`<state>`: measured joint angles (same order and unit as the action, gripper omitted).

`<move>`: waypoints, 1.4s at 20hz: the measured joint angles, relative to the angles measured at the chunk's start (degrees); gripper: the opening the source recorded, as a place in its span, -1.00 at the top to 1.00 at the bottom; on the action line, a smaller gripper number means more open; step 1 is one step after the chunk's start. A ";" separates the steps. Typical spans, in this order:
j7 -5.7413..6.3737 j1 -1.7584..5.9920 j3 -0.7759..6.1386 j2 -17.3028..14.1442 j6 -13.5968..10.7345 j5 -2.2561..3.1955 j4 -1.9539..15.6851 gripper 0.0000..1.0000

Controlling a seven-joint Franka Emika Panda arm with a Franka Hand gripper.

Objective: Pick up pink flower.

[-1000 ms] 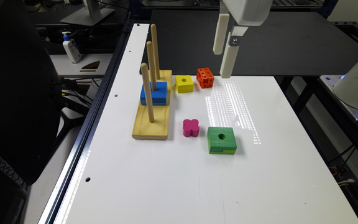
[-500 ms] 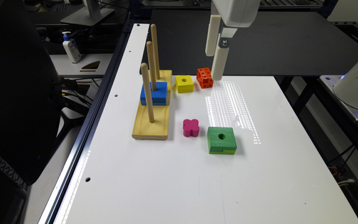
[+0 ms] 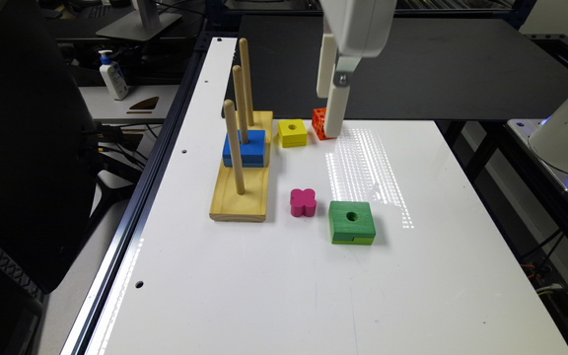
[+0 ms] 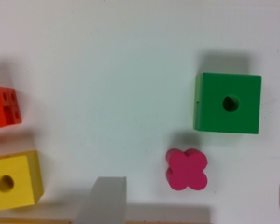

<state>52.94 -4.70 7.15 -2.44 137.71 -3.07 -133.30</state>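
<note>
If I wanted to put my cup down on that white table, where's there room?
The near half of the white table, in front of the green block and pink flower, is bare. So is the strip on the exterior view's right of the green block. It is crowded around the peg board, yellow block and orange cube.

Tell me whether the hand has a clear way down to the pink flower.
Probably yes: the pink flower sits apart from the green block and peg board, nothing on top, with the hand high above the table.

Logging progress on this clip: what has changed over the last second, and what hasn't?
The claw slid toward the exterior view's left, and now hangs in front of the orange cube. It holds nothing. The pink flower, green block, yellow block and peg board have not moved.
</note>
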 joint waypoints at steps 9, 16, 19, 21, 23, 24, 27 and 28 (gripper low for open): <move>1.09 -0.04 1.10 -3.42 2.79 0.05 1.13 -1.00; 1.15 -0.03 1.14 -3.42 2.79 0.05 1.17 -1.00; 1.15 -0.03 1.14 -3.47 2.79 0.05 1.17 -1.00; 1.15 -0.03 1.14 -4.10 2.91 0.06 1.14 -1.00; 1.15 -0.02 1.14 -5.65 4.10 0.11 1.14 -1.00; 1.16 -0.02 1.14 -6.45 4.88 0.14 1.14 -1.00; 1.16 -0.02 1.14 -8.21 6.58 0.18 1.17 -1.00; 1.16 -0.02 1.14 -8.38 6.78 0.18 1.18 -1.00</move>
<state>54.09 -4.72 8.29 -10.83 144.49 -2.89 -132.13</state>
